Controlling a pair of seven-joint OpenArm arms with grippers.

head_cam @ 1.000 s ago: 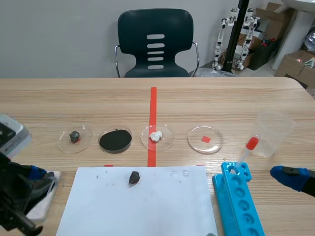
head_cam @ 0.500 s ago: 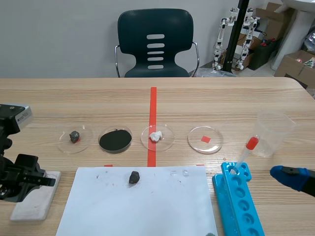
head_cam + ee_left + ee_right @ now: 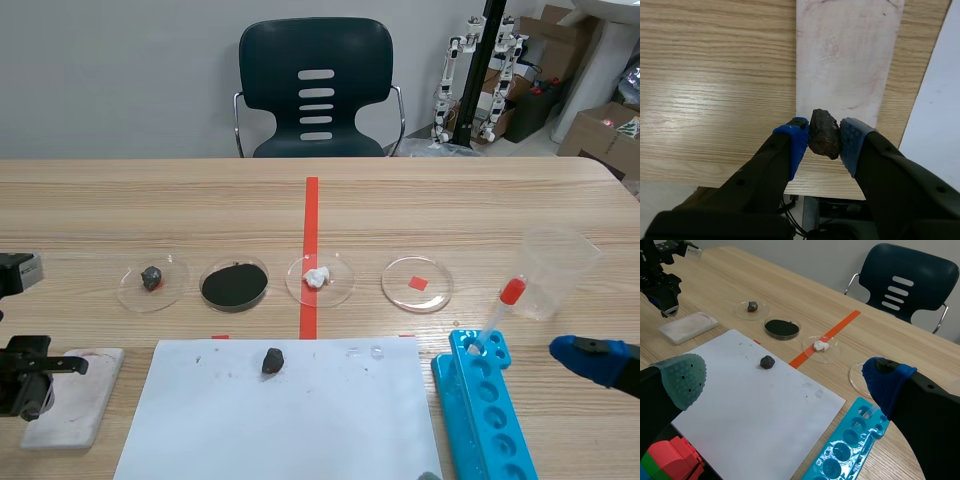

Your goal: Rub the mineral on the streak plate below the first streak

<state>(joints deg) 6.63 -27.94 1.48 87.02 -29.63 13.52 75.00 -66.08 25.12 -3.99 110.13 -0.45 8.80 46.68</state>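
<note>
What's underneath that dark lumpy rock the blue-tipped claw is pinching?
The white rectangular streak plate on the wooden table, faintly smeared reddish. The dark rock hides the spot directly beneath, so contact cannot be seen.

light: bright, even, diffuse | shadows: faint, soft | glare: mild sheen on table

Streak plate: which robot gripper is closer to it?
Left. The left gripper, holding the mineral, is right over the streak plate; the right gripper is far off, by the blue rack.

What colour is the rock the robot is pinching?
Dark brownish black. The mineral shows best in the left wrist view, against the white streak plate.
</note>
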